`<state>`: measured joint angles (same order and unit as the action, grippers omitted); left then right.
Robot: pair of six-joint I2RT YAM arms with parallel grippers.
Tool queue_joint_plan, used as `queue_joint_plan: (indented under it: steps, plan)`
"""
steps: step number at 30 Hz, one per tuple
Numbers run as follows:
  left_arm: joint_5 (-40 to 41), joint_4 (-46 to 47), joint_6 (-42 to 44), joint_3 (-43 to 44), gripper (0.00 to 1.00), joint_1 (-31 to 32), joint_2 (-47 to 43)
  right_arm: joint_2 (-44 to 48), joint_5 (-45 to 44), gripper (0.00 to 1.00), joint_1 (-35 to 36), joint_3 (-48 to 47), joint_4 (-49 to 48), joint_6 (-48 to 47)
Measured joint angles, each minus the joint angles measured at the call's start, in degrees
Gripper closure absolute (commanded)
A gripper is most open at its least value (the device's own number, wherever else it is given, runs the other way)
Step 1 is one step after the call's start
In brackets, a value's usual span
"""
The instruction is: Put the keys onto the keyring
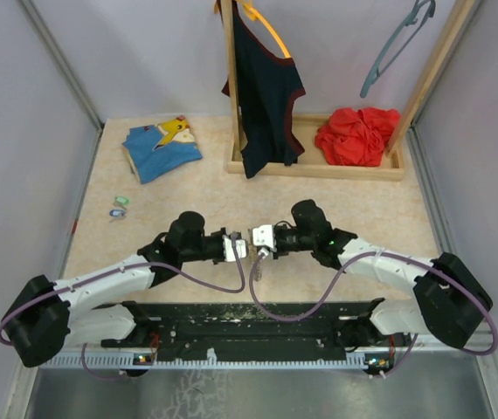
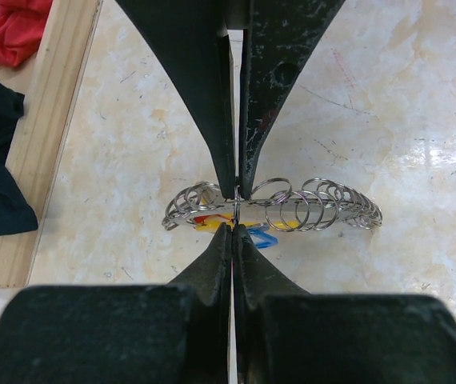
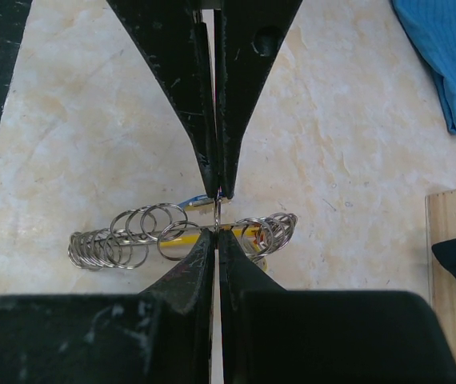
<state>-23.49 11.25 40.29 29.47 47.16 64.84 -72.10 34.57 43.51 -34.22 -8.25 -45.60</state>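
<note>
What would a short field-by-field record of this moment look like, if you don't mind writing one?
left hand: shut on the keyring
right hand: shut on the same keyring, tips facing the left hand's
keyring: bunch of linked wire rings with yellow and red pieces, between the two hands
loose: green key, blue key, on the table at its left side, not on the ring
background: blue shirt, red cloth, dark top on wooden rack
</note>
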Motion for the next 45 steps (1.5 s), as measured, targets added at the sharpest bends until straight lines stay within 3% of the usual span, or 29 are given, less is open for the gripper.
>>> queue_joint_plan:
  steps: [21,45]
  plan:
    - [0.11,-0.13,-4.48,-0.48,1.00,0.00,-3.30,-0.66,0.46,1.00,0.72,-0.83,0.66,-0.79]
    - [-0.33,-1.18,-12.63,1.79,1.00,-0.83,0.00,2.82,-1.18,1.00,1.55,2.01,-0.70,-0.22]
